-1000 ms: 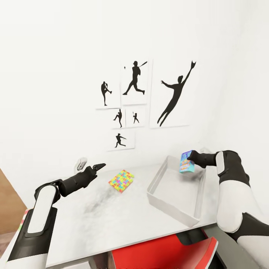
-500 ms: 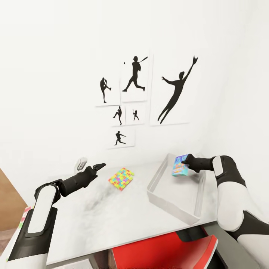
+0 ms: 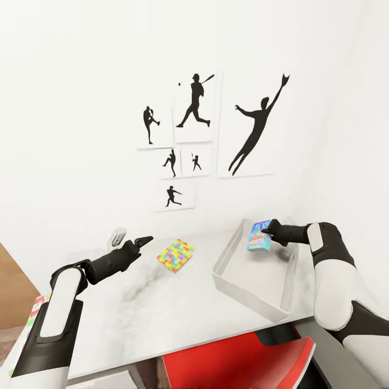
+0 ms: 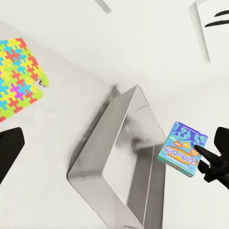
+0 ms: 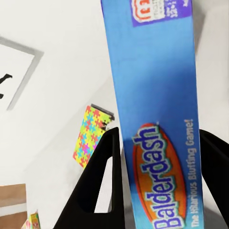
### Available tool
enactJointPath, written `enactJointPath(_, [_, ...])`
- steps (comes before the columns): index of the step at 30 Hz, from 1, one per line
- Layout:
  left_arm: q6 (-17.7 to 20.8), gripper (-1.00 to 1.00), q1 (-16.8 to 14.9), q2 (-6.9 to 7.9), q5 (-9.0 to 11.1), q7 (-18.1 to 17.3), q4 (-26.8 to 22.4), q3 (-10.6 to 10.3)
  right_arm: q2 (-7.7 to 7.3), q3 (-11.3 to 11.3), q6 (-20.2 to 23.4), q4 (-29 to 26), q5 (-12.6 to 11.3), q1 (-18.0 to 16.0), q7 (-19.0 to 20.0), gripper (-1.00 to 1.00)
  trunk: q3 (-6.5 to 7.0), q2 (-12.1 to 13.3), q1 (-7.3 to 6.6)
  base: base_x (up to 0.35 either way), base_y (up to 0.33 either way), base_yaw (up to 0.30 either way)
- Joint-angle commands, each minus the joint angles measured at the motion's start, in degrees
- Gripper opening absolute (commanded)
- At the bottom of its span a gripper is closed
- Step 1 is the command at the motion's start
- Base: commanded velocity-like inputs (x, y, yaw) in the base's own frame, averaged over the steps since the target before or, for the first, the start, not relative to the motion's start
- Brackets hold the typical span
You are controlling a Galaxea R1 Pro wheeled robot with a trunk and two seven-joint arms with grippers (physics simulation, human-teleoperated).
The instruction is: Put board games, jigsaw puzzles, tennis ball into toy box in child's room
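My right gripper (image 3: 266, 231) is shut on the small blue board game (image 3: 259, 235), a "Balderdash" box (image 5: 152, 95), and holds it tilted in the air over the far end of the light grey toy box (image 3: 226, 258). The box looks empty in the left wrist view (image 4: 109, 162). One jigsaw puzzle (image 3: 175, 255) lies flat on the table (image 3: 162, 313), left of the toy box, and it also appears in both wrist views (image 4: 19, 76) (image 5: 90, 136). My left gripper (image 3: 143, 240) hovers open over the table left of the puzzle, holding nothing.
A red chair (image 3: 232, 362) is tucked under the table's near edge. A small white object (image 3: 118, 236) sits by the wall behind my left gripper. Baseball-player prints (image 3: 194, 135) hang on the white wall. Colourful items (image 3: 37, 309) show at the lower left.
My right gripper has carried the blue board game leftward, over the toy box, and tipped it flatter. The left arm has stayed still. The view has shifted slightly.
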Motion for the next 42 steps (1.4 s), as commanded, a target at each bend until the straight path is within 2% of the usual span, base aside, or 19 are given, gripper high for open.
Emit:
enactJointPath(1, [0.3,1.0,-0.1,-0.05,0.6,0.5,0.0,0.1,0.02,-0.2,0.3,0.0,-0.3,-0.2,-0.2,-1.0,-0.23,-0.1,0.03,0.0,0.0,0.0])
enactJointPath(14, [0.3,1.0,-0.1,-0.05,0.6,0.5,0.0,0.1,-0.07,-0.4,0.3,1.1,-0.4,-0.8,-0.2,-1.0,-1.44,-0.1,0.03,0.0,0.0,0.0])
enactJointPath(27, [0.3,1.0,-0.1,-0.05,0.6,0.6,0.0,0.1,-0.09,-1.6,0.3,3.1,-0.7,-1.0,-0.2,-1.0,-2.65,-0.1,0.03,0.0,0.0,0.0])
enactJointPath(34, [0.2,1.0,-0.1,-0.06,0.5,0.8,0.0,0.1,-0.19,-1.7,0.3,3.2,-3.2,-1.5,-0.2,-1.0,-3.31,-0.1,0.03,0.0,0.0,0.0])
enactJointPath(42, [0.2,1.0,-0.1,-0.1,0.5,0.9,0.2,0.0,-0.48,-1.9,0.3,3.4,-4.2,-1.9,-0.2,-1.0,-4.03,-0.1,0.03,0.0,0.0,0.0])
